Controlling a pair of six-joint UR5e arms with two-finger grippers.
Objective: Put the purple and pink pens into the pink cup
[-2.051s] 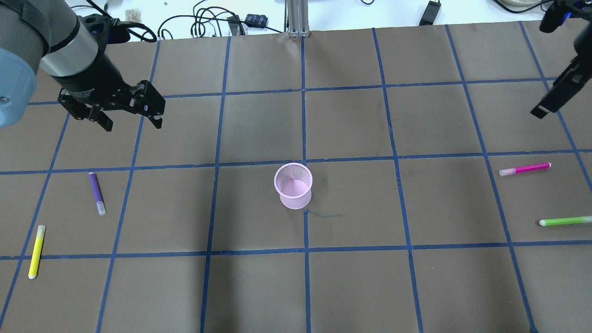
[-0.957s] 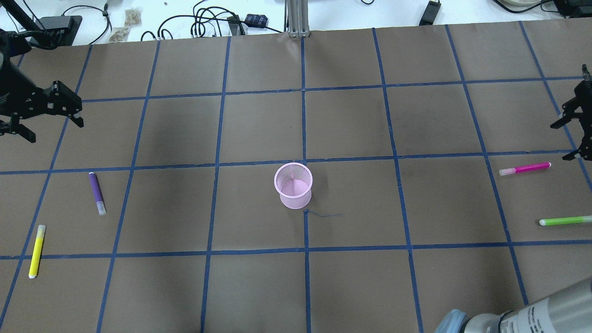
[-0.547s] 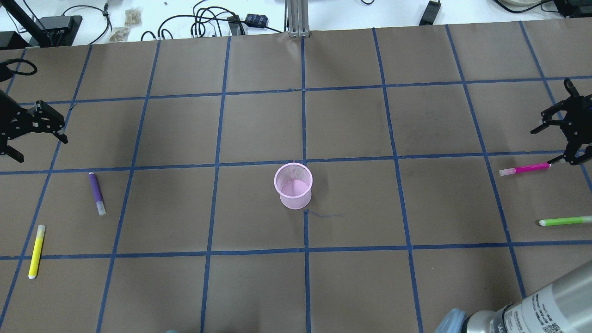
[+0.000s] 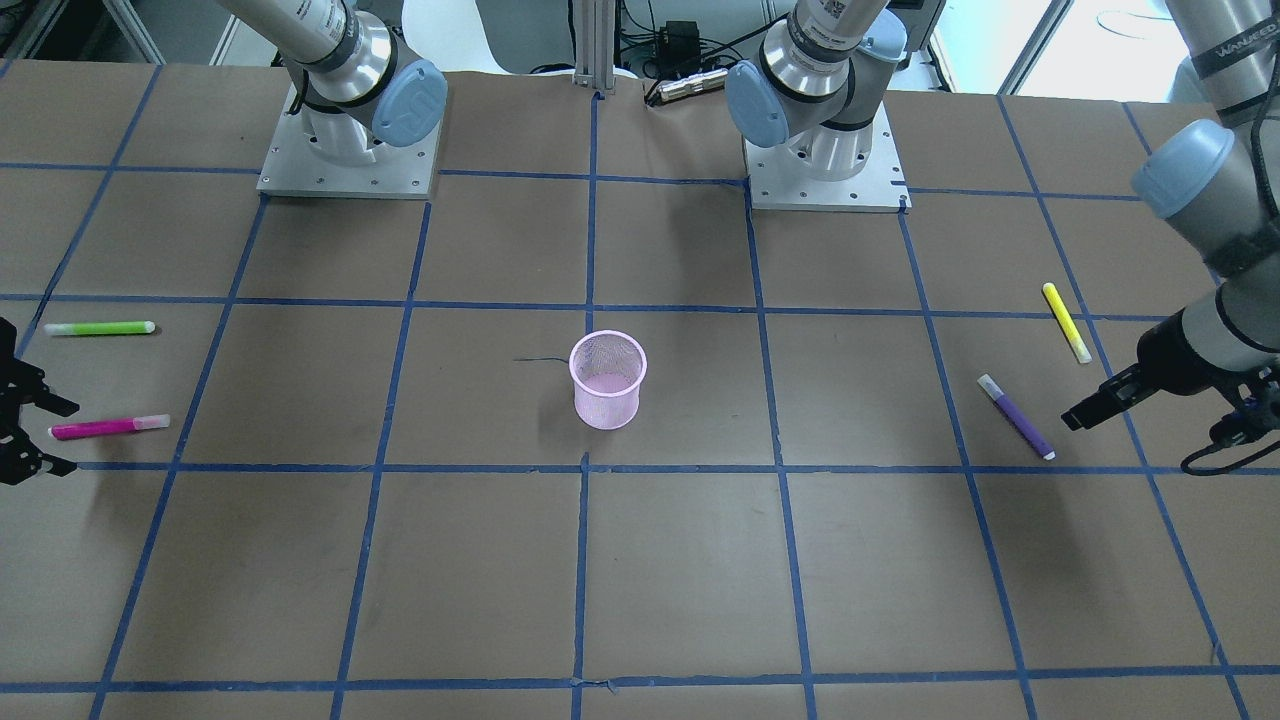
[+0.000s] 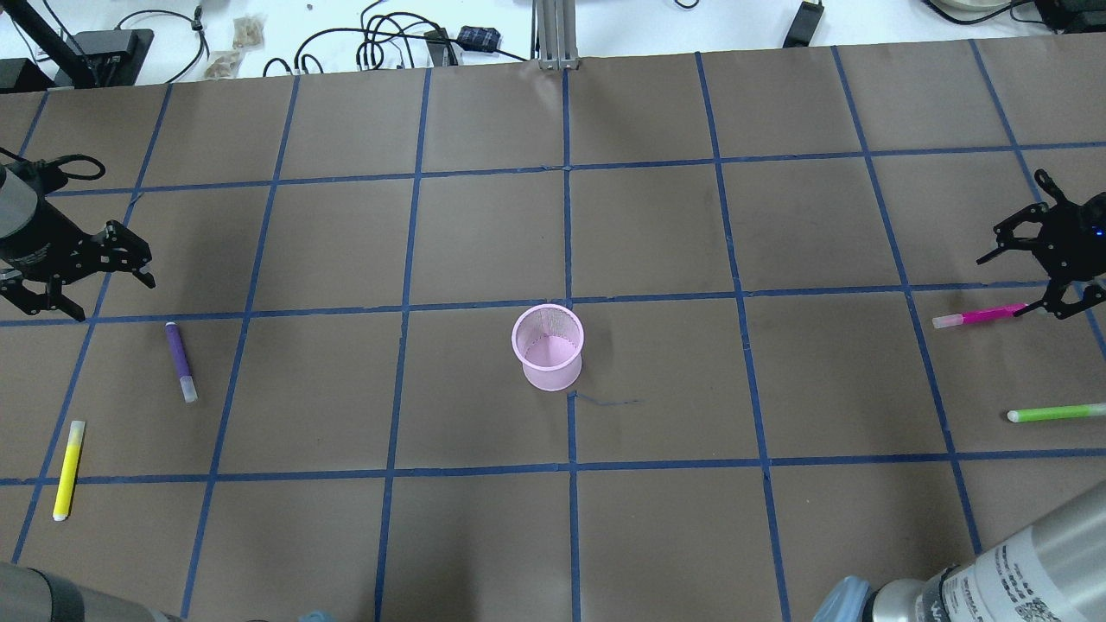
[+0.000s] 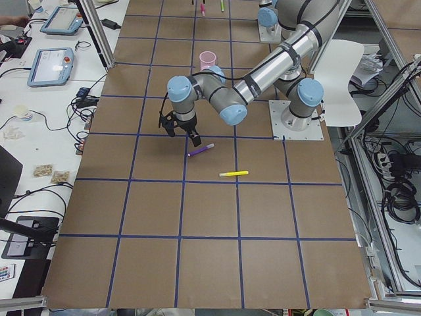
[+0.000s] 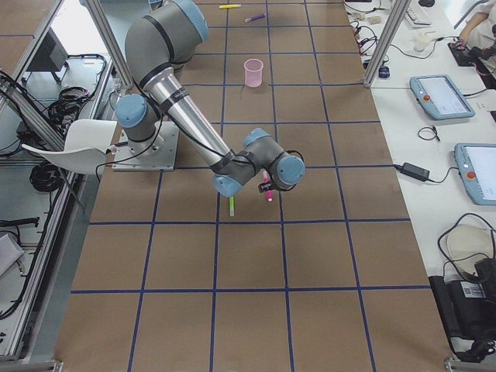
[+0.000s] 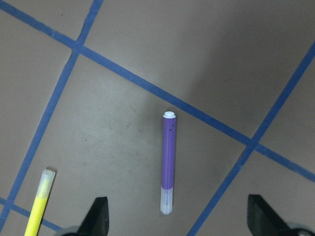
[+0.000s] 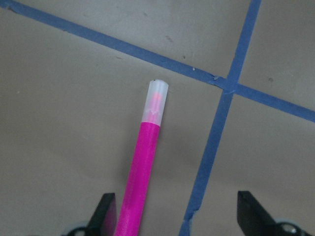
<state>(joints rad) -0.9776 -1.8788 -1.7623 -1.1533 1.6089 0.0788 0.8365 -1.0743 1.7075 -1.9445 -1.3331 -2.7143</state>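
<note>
The pink mesh cup (image 5: 548,347) stands upright mid-table, also in the front view (image 4: 607,380). The purple pen (image 5: 181,361) lies flat at the left. My left gripper (image 5: 112,295) is open and empty, above and beyond the pen; its wrist view shows the pen (image 8: 168,162) ahead, lengthwise between the fingers (image 8: 98,216). The pink pen (image 5: 981,316) lies flat at the right. My right gripper (image 5: 1002,285) is open over the pen's right end; in its wrist view the pen (image 9: 140,172) runs just inside the left finger (image 9: 106,211).
A yellow pen (image 5: 68,469) lies near the front left, close to the purple pen. A green pen (image 5: 1056,413) lies near the front right, below the pink pen. Blue tape lines grid the brown table (image 5: 657,233). Cables lie beyond the far edge.
Both arms have swung out from higher up to the table's sides. Lately my left gripper moved down, near the purple pen. My right gripper shifted slightly left over the pink pen's end. No pen moved.
</note>
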